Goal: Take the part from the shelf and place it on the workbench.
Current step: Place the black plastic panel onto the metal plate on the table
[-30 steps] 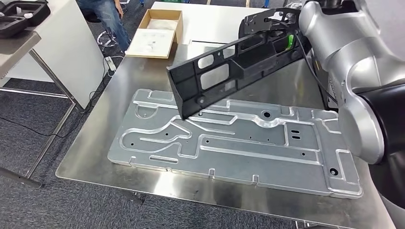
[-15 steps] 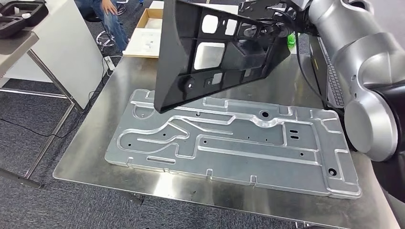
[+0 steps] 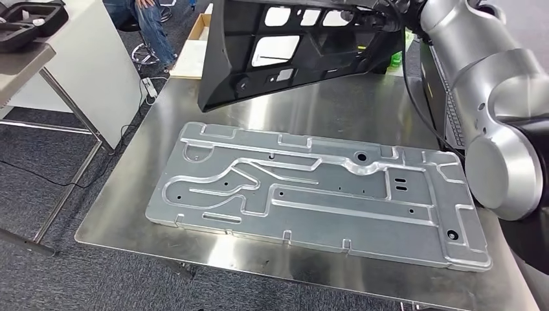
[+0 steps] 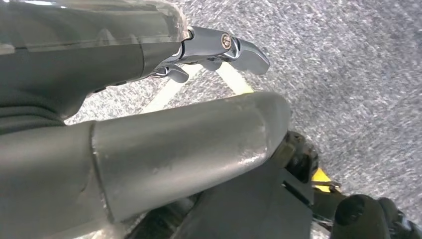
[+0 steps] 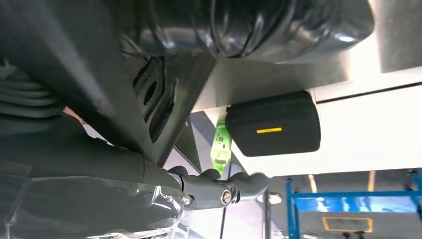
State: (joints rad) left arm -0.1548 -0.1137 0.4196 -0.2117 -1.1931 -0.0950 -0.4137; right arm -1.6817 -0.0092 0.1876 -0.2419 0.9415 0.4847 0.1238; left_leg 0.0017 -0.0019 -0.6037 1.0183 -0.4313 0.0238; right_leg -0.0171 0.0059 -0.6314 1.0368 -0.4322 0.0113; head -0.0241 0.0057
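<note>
- Robot's right hand (image 5: pixel 164 164) has the black plastic part (image 3: pixel 291 48) gripped, up in the air over the far end of the steel workbench (image 3: pixel 123 214), so pickup's done imo, set-down isn't.
- Stamped metal panel (image 3: pixel 317 194) hogs most of the bench.
- Right wrist cam adds a green bottle (image 5: pixel 220 144) + black case (image 5: pixel 273 122).
- Left hand (image 4: pixel 219 47) hangs over carpet, holding nothing; spread or curled, can't tell.

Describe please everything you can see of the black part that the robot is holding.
The black part is a long, flat panel, plastic by its look, matte, with ribs and several rectangular cut-outs through which light shows. It hangs tilted in the air above the steel workbench, apart from the silver plate lying there. Its lower corner points to the table; its upper end is gripped by the right hand, whose fingers stretch out nearly straight beside it.
</note>
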